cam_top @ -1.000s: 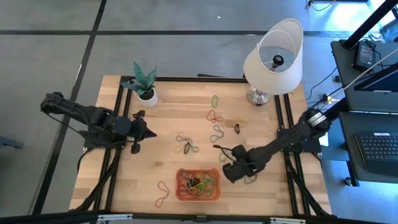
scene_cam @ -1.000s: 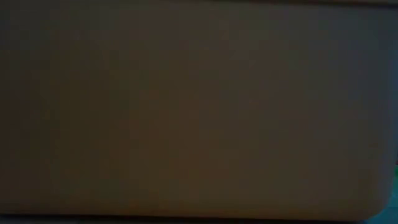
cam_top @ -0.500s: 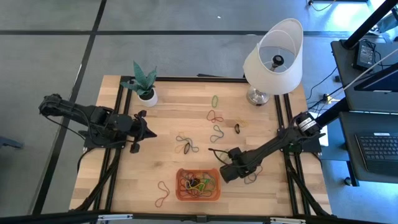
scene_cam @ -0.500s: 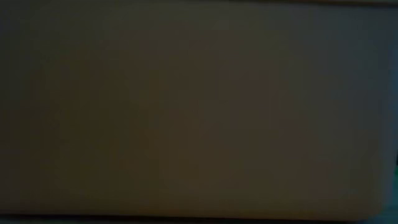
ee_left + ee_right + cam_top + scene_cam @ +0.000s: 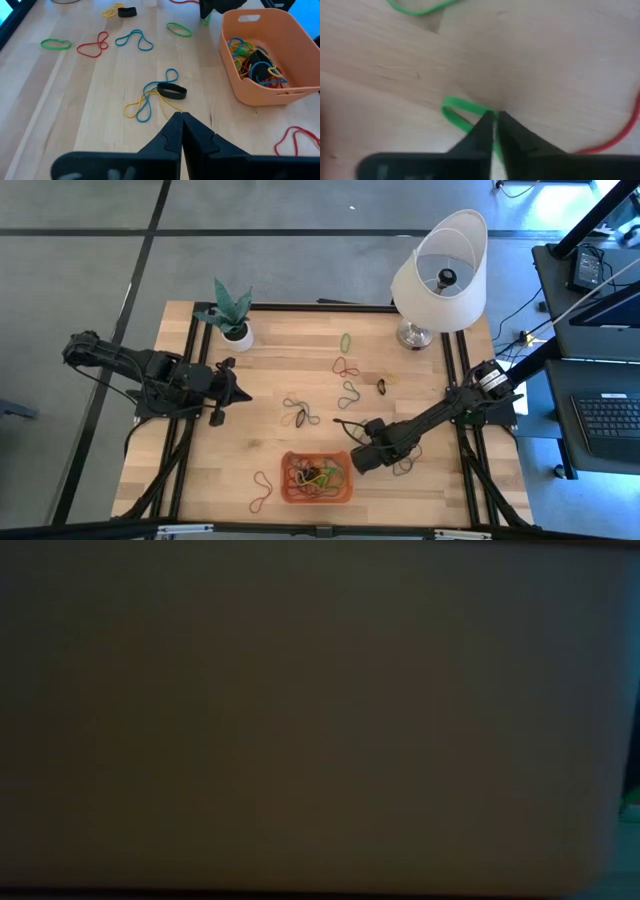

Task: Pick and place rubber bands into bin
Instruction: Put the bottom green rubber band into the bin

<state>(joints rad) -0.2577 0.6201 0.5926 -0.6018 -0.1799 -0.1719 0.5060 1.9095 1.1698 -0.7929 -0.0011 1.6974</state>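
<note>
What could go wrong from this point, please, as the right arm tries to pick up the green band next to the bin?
1. The right end effector pinches only the tip of the green rubber band against the table, so it may slip free on lifting.
2. It works right beside the orange bin, so a sideways move could nudge the wall.
3. A red band lies close by and might get dragged along.

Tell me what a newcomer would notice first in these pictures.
The orange bin at the table's near edge, already holding a tangle of coloured rubber bands, draws the eye first. Just to its right, the right gripper has its fingers pinched on a green rubber band down on the wood. More loose bands lie scattered mid-table, with a white lamp at the far right corner.
</note>
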